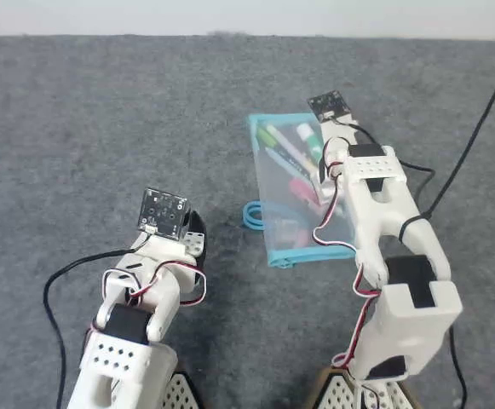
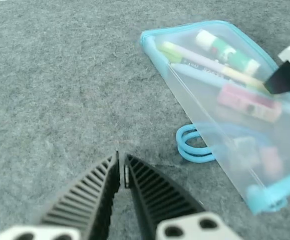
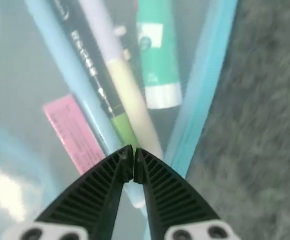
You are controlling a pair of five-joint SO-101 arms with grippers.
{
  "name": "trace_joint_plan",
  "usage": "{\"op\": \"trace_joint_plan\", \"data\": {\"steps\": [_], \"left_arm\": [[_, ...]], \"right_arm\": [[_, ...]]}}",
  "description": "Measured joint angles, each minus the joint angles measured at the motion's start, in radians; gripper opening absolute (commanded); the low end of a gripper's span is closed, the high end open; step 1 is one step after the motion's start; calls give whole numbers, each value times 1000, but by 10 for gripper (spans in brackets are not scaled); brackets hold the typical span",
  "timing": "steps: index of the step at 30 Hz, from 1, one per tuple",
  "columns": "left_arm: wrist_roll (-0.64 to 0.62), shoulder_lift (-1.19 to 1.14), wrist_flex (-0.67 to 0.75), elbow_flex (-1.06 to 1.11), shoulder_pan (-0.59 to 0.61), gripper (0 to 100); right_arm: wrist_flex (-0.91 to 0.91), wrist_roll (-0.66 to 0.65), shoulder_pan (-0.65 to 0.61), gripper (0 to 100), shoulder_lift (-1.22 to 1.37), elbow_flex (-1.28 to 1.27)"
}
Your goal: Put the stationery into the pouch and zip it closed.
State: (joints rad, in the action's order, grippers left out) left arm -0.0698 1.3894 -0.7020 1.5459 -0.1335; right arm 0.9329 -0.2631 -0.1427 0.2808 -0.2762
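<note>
Tabletop: grey felt mat [image 1: 102,111] covering the whole work surface.

Arms, count: two white jointed arms, side by side at the near edge.

Right arm [image 1: 400,256]: stretched forward along the right side of the pouch, its wrist tipped down over the pouch's blue-trimmed edge.

Left arm [image 1: 136,324]: folded back at the near left, its wrist low over bare felt and aimed toward the pouch.

Pouch, count: one translucent plastic pouch with light blue trim [image 1: 271,183], lying flat near the middle of the mat under the right arm, with the stationery inside it. Whether the zip is done up I cannot tell.

Right gripper [image 3: 134,156]: black ribbed jaws brought together tip to tip, right over the ends of the pens, just inside the blue trim. Nothing is pinched between them.

Left gripper [image 2: 123,167]: jaws nearly together with only a sliver between them, holding nothing, near the loop but apart from it.

Pens, count: three inside the pouch, lying side by side: a light blue pen [image 3: 70,70], a black-barrelled pen [image 3: 92,75], and a lilac-and-yellow pen [image 3: 120,75].

Glue stick, count: one green-and-white glue stick [image 3: 157,60], beside the pens at the pouch's far end.

Eraser, count: one flat pink rectangular block [image 3: 75,132], next to the light blue pen.

Loop, count: one blue cord loop [image 2: 192,145] sticking out from the pouch's left edge onto the felt.
</note>
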Motion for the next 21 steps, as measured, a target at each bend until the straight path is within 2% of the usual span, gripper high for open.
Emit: {"op": "trace_joint_plan", "data": {"steps": [10,21], "left_arm": [[0,0,0,0,0,12],[0,0,0,0,0,12]], "right_arm": [[114,-2,-12,6,-29,-12],[91,-20,-63,6,-284,-299]]}}
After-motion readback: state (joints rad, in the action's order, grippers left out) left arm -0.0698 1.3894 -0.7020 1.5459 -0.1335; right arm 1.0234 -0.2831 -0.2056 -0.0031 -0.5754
